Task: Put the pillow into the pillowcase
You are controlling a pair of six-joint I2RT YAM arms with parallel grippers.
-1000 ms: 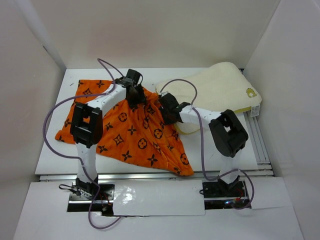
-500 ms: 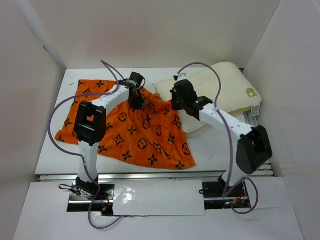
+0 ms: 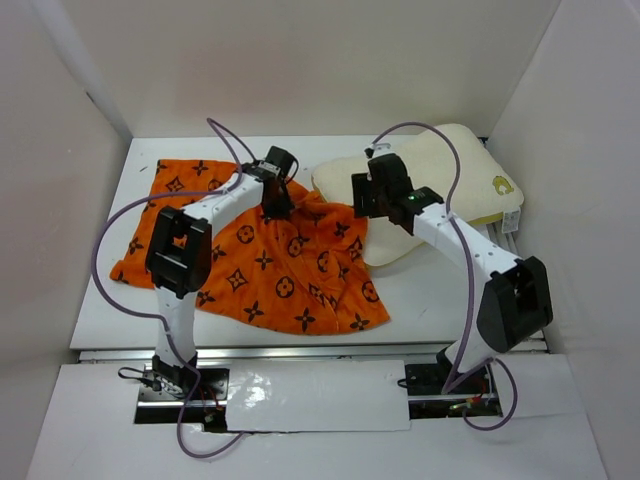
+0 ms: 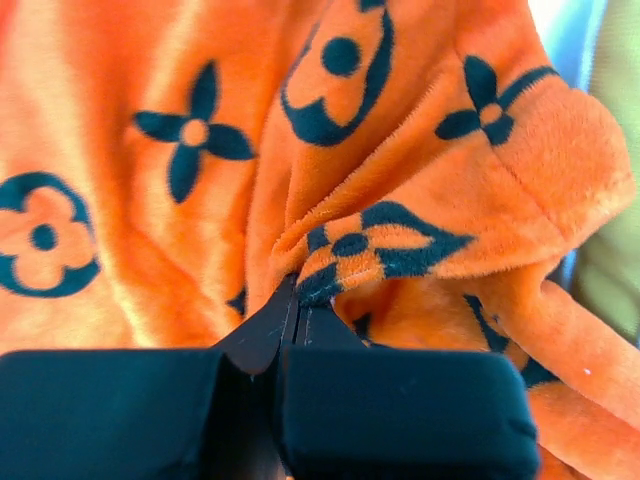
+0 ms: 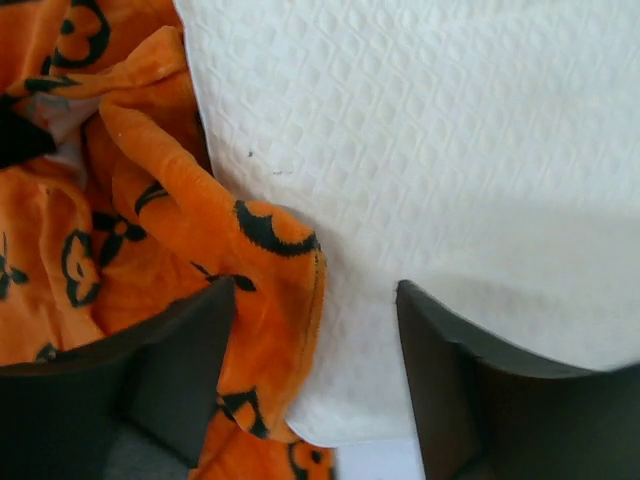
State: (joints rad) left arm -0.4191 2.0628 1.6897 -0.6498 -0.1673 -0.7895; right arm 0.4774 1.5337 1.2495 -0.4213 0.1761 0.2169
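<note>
Top external view: nearest, the soft, crumpled orange pillowcase [image 3: 270,275] lies spread on the white table [image 3: 430,295], its plush pile printed with dark flower and diamond motifs. Its near corner reaches toward the table's near edge, and its far right part is bunched into folds.

Just beyond, the left gripper [image 3: 279,208] comes down on those folds. The left wrist view shows its black fingers [image 4: 260,345] pressed together, pinching a ridge of the fleecy cloth [image 4: 400,200].

To the right, the right gripper [image 3: 360,203] hangs at the pillow's left end. In the right wrist view its fingers [image 5: 185,345] stand wide apart and grip nothing. Between them the orange hem [image 5: 275,250] laps against the pillow's rounded corner [image 5: 420,150].

Farthest, the plump cream pillow [image 3: 450,165] rests at the far right of the table. Its cover is waffle-textured, and it has a yellow-green edge [image 3: 490,216].
</note>
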